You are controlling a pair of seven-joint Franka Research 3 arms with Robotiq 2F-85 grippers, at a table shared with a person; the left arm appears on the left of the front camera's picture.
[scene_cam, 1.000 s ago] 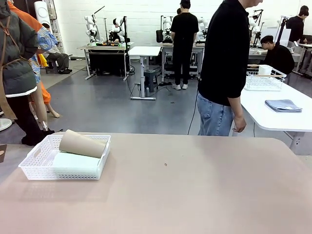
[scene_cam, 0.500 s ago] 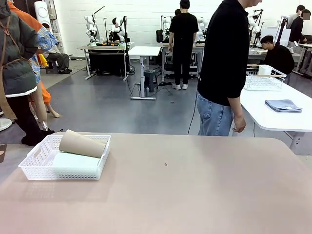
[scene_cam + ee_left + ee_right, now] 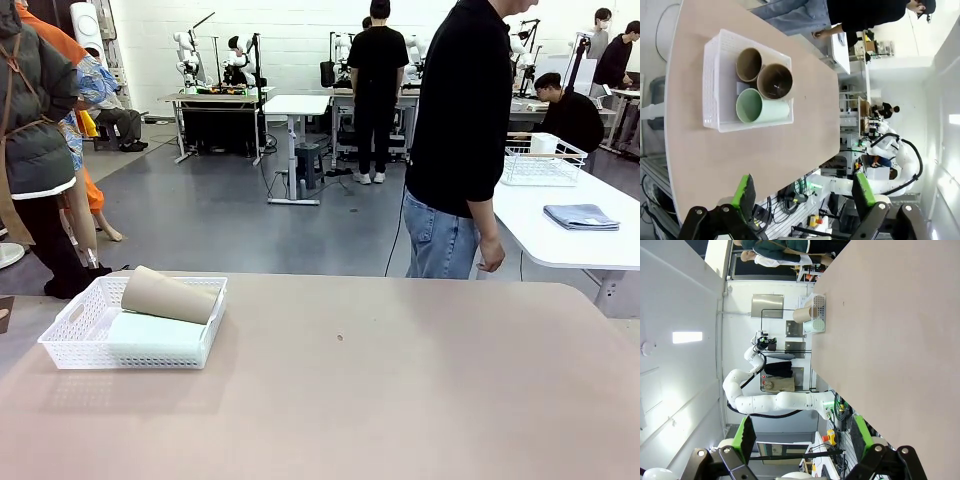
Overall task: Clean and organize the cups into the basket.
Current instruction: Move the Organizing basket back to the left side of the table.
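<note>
The white mesh basket sits at the table's left, near the far edge. A tan cup lies on its side across the top, and a pale mint cup lies below it. From above, the left wrist view shows the basket holding two tan cups and the mint cup, all lying with their mouths toward the camera. My left gripper hangs open high above the table, with nothing between its fingers. My right gripper is open and empty too, far from the basket.
A person in a black shirt and jeans stands at the table's far right edge, with a hand hanging down. A white table behind carries a wire basket and a folded cloth. My left arm appears in the right wrist view.
Nothing on the table has moved, and the person beside it stands as before. Only people far in the background have shifted.
</note>
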